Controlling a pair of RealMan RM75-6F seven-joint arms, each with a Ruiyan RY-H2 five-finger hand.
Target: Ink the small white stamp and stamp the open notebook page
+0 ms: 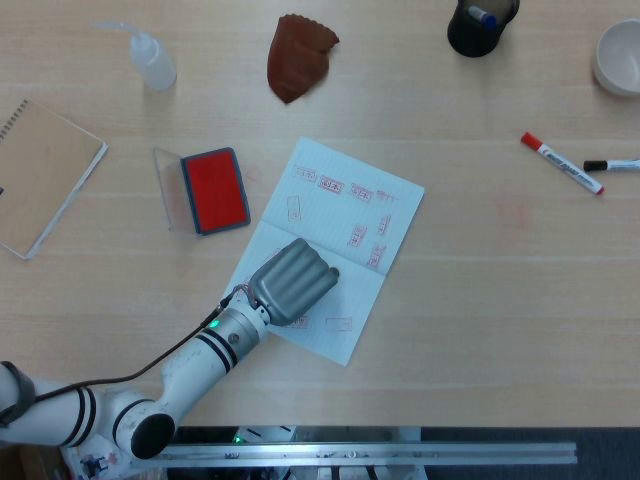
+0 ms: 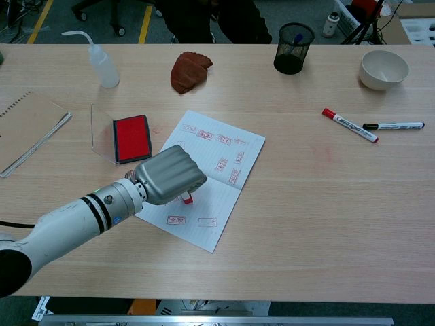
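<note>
My left hand [image 1: 292, 281] [image 2: 168, 176] hovers low over the near half of the open notebook page [image 1: 330, 200] [image 2: 224, 153], fingers curled down around the small white stamp [image 2: 187, 199]. Only the stamp's red-edged lower end shows under the fingers in the chest view; the head view hides it. Whether the stamp touches the paper I cannot tell. The page bears several red stamp marks. The red ink pad [image 1: 213, 189] [image 2: 132, 138] lies open to the left of the page, its clear lid [image 2: 102, 132] standing beside it. My right hand is out of both views.
A closed spiral notebook [image 1: 40, 175] lies at far left, a squeeze bottle [image 1: 150, 55] and a brown cloth [image 1: 298, 55] behind the page. A black pen cup [image 2: 293, 47], white bowl [image 2: 384, 68] and two markers [image 2: 349, 125] sit at the right.
</note>
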